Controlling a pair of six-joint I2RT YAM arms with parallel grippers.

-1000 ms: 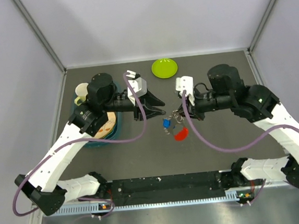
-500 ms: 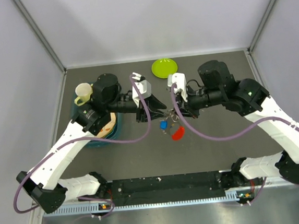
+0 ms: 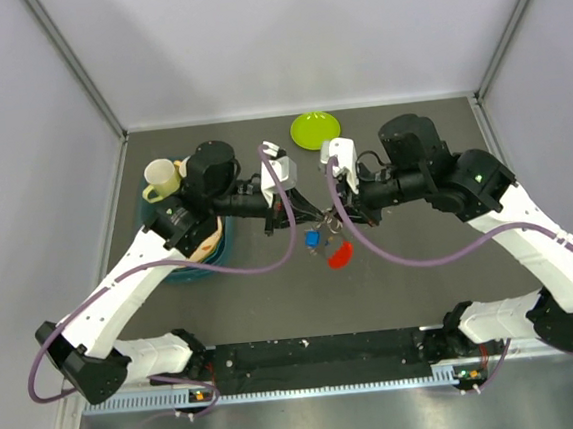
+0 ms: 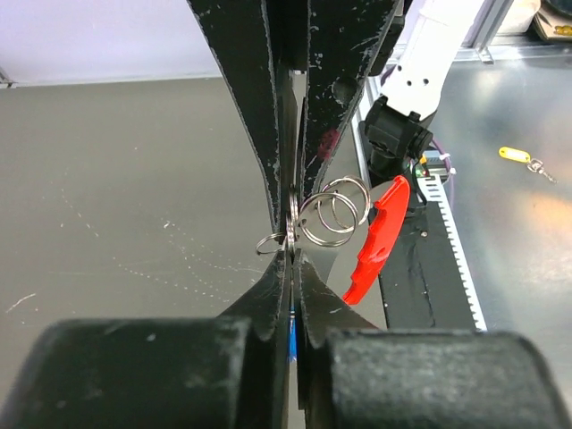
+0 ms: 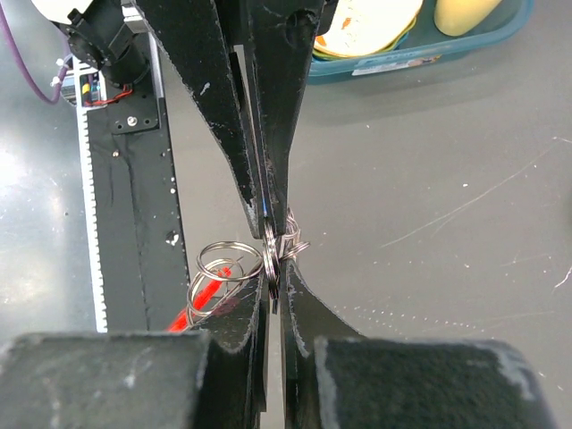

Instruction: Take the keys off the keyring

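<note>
The keyring [image 3: 329,220] is a cluster of thin silver rings held in the air between both grippers at mid-table. The blue key [image 3: 314,238] and the long red key [image 3: 340,256] hang from it. My left gripper [image 3: 312,215] is shut, with the blue key [image 4: 292,332] beyond its fingers and the rings [image 4: 332,211] at its tips. My right gripper [image 3: 333,216] is shut on the keyring [image 5: 272,259]; loose rings [image 5: 222,264] and the red key [image 5: 198,306] hang beside it. The two pairs of fingertips meet tip to tip.
A lime-green dish [image 3: 314,129] lies at the back centre. A teal bin [image 3: 203,264] with plates and a cream cup [image 3: 161,174] sit at the left under the left arm. A yellow-tagged key [image 4: 517,155] lies beyond the table edge.
The right gripper carried the keys slightly left. The left gripper closed at the ring. The keys hang a little further left.
</note>
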